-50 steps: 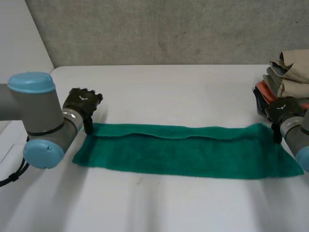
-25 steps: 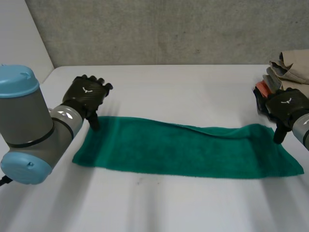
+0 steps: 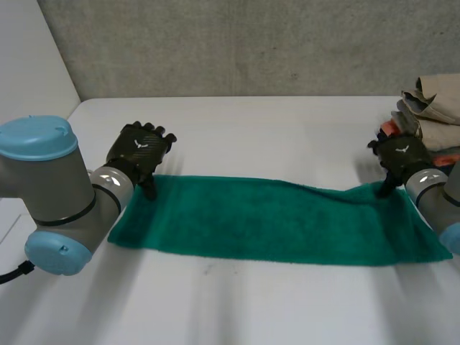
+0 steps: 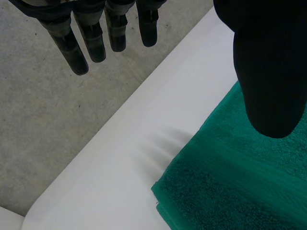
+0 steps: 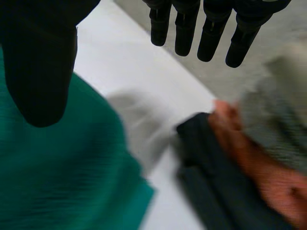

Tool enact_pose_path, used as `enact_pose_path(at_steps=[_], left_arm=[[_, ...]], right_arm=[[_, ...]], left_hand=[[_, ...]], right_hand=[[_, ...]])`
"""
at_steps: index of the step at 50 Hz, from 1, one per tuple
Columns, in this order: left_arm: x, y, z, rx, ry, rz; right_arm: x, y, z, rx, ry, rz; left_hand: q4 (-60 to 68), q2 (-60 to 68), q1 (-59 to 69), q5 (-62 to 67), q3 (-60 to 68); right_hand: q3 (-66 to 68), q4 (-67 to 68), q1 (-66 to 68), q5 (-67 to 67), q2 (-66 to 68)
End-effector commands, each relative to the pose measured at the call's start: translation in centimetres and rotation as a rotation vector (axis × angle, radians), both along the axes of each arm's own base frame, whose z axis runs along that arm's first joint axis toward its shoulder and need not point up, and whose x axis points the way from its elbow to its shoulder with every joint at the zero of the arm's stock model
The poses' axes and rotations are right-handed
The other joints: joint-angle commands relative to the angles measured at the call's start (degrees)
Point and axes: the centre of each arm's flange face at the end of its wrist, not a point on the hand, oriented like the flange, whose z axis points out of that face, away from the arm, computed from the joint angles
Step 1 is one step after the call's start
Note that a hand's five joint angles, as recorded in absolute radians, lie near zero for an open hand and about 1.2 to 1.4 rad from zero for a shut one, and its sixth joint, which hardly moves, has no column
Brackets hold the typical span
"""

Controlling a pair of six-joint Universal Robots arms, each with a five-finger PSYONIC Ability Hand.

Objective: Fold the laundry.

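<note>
Fingers (image 4: pixel 79 50) of the left hand (image 3: pixel 140 152) hang straight and a little apart, well clear of the thumb (image 4: pixel 268 72). Nothing lies between them, so the hand is wide open and holds nothing. In its wrist view the fingers show against the grey concrete, beyond the white table (image 4: pixel 110 182) and the far left corner of the green towel (image 3: pixel 273 223). The thumb hangs over the cloth itself; whether its tip touches the towel cannot be told.

The right hand (image 3: pixel 399 158) is posed the same way at the towel's far right corner, with straight fingers (image 5: pixel 206 33) and the thumb (image 5: pixel 41 62) set wide of them, empty. Its thumb is over the green cloth. Its fingers point past a pile of folded clothes (image 3: pixel 428 115) near the hand, where a dark garment (image 5: pixel 225 191) lies against an orange garment (image 5: pixel 254 172). The paler pieces beside them are blurred.

The towel lies as a long band across the middle of the table, from one hand to the other, with a slight ridge near the right hand. The head view's edge cuts off the pile and most of the right arm (image 3: pixel 442 201), which hides part of the towel's right end. A small pale mark on the back of each hand is too small to read.
</note>
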Motion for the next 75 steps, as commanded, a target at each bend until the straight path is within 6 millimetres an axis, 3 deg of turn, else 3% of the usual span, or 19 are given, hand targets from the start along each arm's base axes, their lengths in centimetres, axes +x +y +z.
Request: enact_pose_path(at_steps=[1,6,13,15,20,28,32,39,42,45,46,48,52,57,62,66,69,70,75], left_arm=[[-0.1,0.2,0.0,0.001,0.001,-0.003],[-0.2,0.3,0.2,-0.001,0.000,-0.007],[0.0,0.6,0.6,-0.003,0.011,-0.005],[0.0,1.0,0.9,-0.008,0.014,-0.011],[0.0,1.7,1.6,-0.019,0.022,-0.020],[-1.2,3.5,1.8,-0.016,0.031,-0.069],[-1.3,3.7,1.6,-0.013,0.030,-0.073],[-1.4,3.6,1.5,-0.022,0.035,-0.075],[-1.4,3.6,1.4,-0.018,0.033,-0.075],[-1.4,3.6,1.3,-0.014,0.031,-0.075],[-1.3,3.7,1.2,-0.013,0.030,-0.075],[-1.3,3.7,1.2,-0.013,0.030,-0.075],[-1.3,3.7,1.3,-0.017,0.032,-0.075],[-1.2,3.7,1.6,-0.024,0.035,-0.072],[-1.0,4.0,2.1,-0.032,0.039,-0.069],[-0.8,4.1,2.1,-0.031,0.038,-0.066],[-0.7,4.1,2.4,-0.038,0.041,-0.063],[-0.6,4.2,2.5,-0.040,0.044,-0.061],[-0.4,4.6,3.2,-0.054,0.050,-0.058]], right_arm=[[-1.1,-0.7,0.3,-0.097,0.010,-0.095],[-1.1,1.0,1.6,-0.091,-0.004,-0.072],[-0.6,5.9,5.4,-0.073,0.018,0.035],[-1.5,7.3,6.2,-0.026,0.026,0.019],[-5.0,9.1,6.3,0.129,0.030,-0.060],[-6.8,10.9,4.5,0.253,0.083,0.015],[-8.2,11.0,3.5,0.262,0.092,-0.005],[-8.3,10.7,2.2,0.220,0.073,0.042],[-8.6,10.1,0.6,0.242,0.059,0.044],[-8.7,9.8,-0.6,0.261,0.052,0.049],[-8.8,9.7,-0.8,0.265,0.052,0.047],[-9.0,9.5,-0.8,0.260,0.059,0.036],[-11.3,8.5,-0.5,0.249,0.076,-0.047],[-16.2,7.0,1.3,0.185,0.145,-0.234],[-17.8,6.2,3.0,0.127,0.225,-0.279],[-16.9,6.3,5.1,0.055,0.257,-0.262],[-12.6,6.8,7.2,-0.035,0.239,-0.144],[-9.6,7.2,7.8,-0.071,0.214,-0.059],[-1.2,10.0,9.4,-0.188,0.142,0.189]], left_hand=[[0.60,0.59,0.93,-0.40,0.34],[0.60,0.59,0.93,-0.40,0.34],[0.60,0.59,0.93,-0.40,0.34],[0.60,0.59,0.93,-0.40,0.34],[0.44,0.42,0.76,-0.56,0.18],[0.44,0.42,0.76,-0.56,0.18],[0.44,0.42,0.76,-0.56,0.18],[0.44,0.42,0.76,-0.56,0.18],[0.44,0.42,0.76,-0.56,0.18],[0.44,0.42,0.76,-0.56,0.18],[0.44,0.42,0.76,-0.56,0.18],[0.44,0.42,0.76,-0.56,0.18],[0.44,0.42,0.76,-0.56,0.18],[0.44,0.42,0.76,-0.56,0.18],[0.44,0.42,0.76,-0.56,0.18],[0.44,0.42,0.76,-0.56,0.18],[0.44,0.42,0.76,-0.56,0.18],[0.44,0.42,0.76,-0.56,0.18],[0.44,0.42,0.76,-0.56,0.18]], right_hand=[[3.98,3.90,4.55,3.43,4.98],[3.98,3.90,4.55,3.43,4.98],[9.68,9.59,10.24,9.12,10.67],[10.71,10.62,11.27,10.16,11.71],[10.88,10.79,11.44,10.33,11.88],[13.40,13.32,13.97,12.85,14.40],[14.07,13.99,14.64,13.52,15.07],[16.26,16.18,16.83,15.71,17.26],[18.27,18.18,18.83,17.72,19.27],[25.15,25.06,25.71,24.60,26.15],[36.83,36.75,37.40,36.28,37.83],[61.51,61.42,62.07,60.95,62.50],[61.62,61.53,62.18,61.07,62.62],[61.62,61.53,62.18,61.07,62.62],[61.62,61.53,62.18,61.07,62.62],[61.62,61.53,62.18,61.07,62.62],[61.62,61.53,62.18,61.07,62.62],[61.62,61.53,62.18,61.07,62.62],[61.62,61.53,62.18,61.07,62.62]])
